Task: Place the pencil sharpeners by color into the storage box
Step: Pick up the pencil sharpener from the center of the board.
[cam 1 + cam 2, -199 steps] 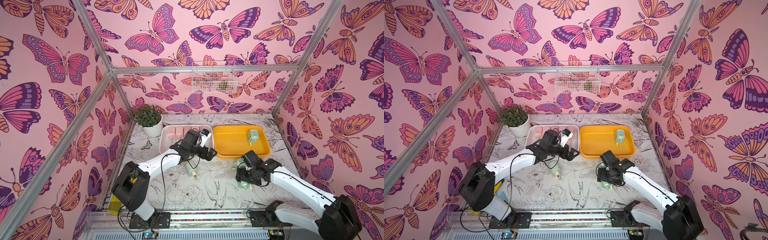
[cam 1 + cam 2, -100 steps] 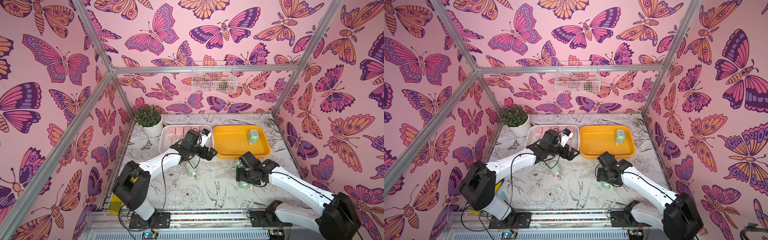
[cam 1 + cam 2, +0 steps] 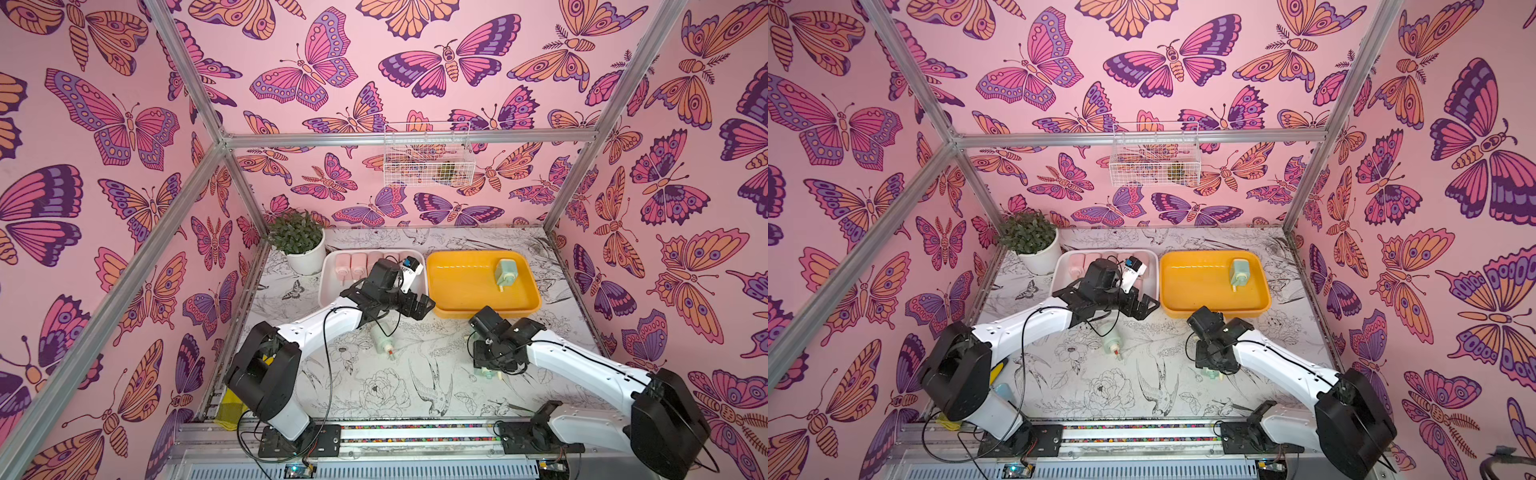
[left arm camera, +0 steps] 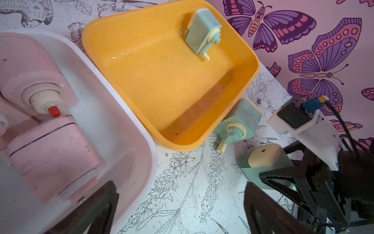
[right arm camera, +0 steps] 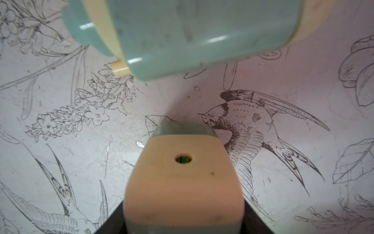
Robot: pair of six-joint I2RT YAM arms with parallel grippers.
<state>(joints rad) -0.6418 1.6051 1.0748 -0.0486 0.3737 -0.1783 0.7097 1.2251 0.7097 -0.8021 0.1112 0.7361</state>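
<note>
Carrying everything is one white bench printed with line drawings of birds and flowers (image 3: 436, 399). Two white-and-black robot arms reach over it, the left arm (image 3: 324, 324) and the right arm (image 3: 582, 365). Two rounded plastic trays sit side by side at the far end: a white tray (image 3: 330, 291) on the left and a yellow tray (image 3: 465, 291) on the right.

Four mint green plastic crank sharpeners show.
- The first green sharpener (image 3: 505, 271) lies in the yellow tray's far right corner, long axis near-to-far, crank toward the robot.
- The second green sharpener (image 4: 240, 120) lies on the bench just outside that tray's near wall, crank toward the white tray's side.
- The third green sharpener (image 3: 382, 341) lies on the bench under the left arm, its red-tipped crank toward the robot.
- The fourth green sharpener (image 5: 183, 178) stands on end, its cream holed end up, between the fingers of the right pincer (image 3: 490, 368). They hug both flanks, but I cannot tell whether they clench it.

The pale pink plastic sharpeners (image 3: 343, 264) lie in the white tray, at least four in a row along its far wall. The left arm hides any others.

The left pincer (image 4: 179, 183) is released, spread wide and empty, above the white tray's near corner.
</note>
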